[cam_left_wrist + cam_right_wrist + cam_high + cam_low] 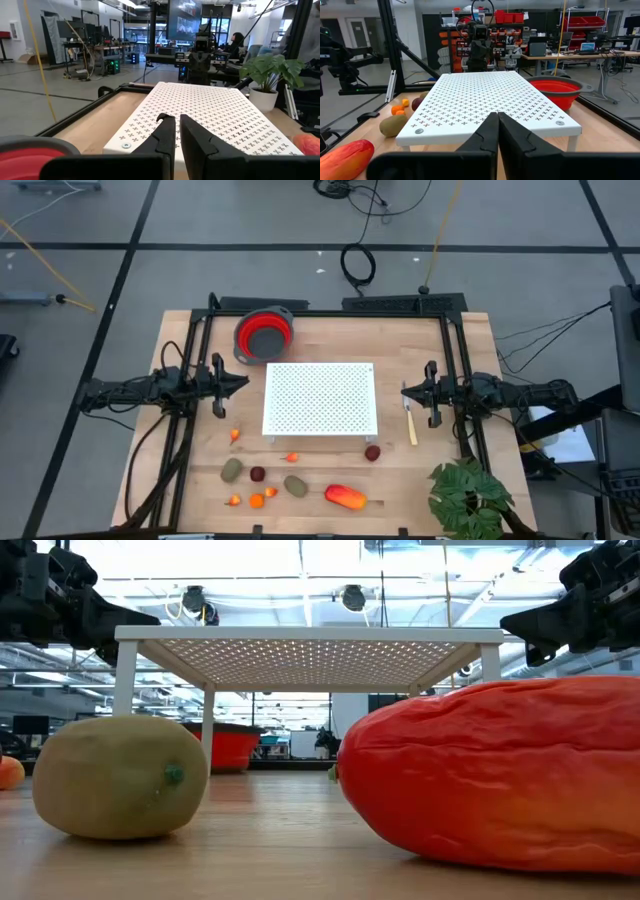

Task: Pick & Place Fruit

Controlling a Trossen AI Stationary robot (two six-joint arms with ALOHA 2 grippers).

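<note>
- Fruit lies scattered along the near edge of my wooden counter, in front of the white perforated rack, none of it held.
- Mango-like piece, red running to orange-yellow, is the largest; in the low view it fills the right foreground.
- Two olive-brown ovals sit to its left: one close beside it, the other farther left.
- Two dark red balls: one between the ovals, one just off the rack's near right corner.
- Tiny orange bits dot the same stretch, one nearer my left arm, others by the front edge.
- My left jaws hang above the counter just left of the rack, all but closed, with a thin slit between the fingers, gripping nothing.
- My right jaws hang just right of the rack, fully closed and empty, facing the left ones across it.
- Yellow-handled knife lies on the counter below my right jaws.
- Red bowl sits behind the rack's far left corner; a green plant stands at the near right corner.
</note>
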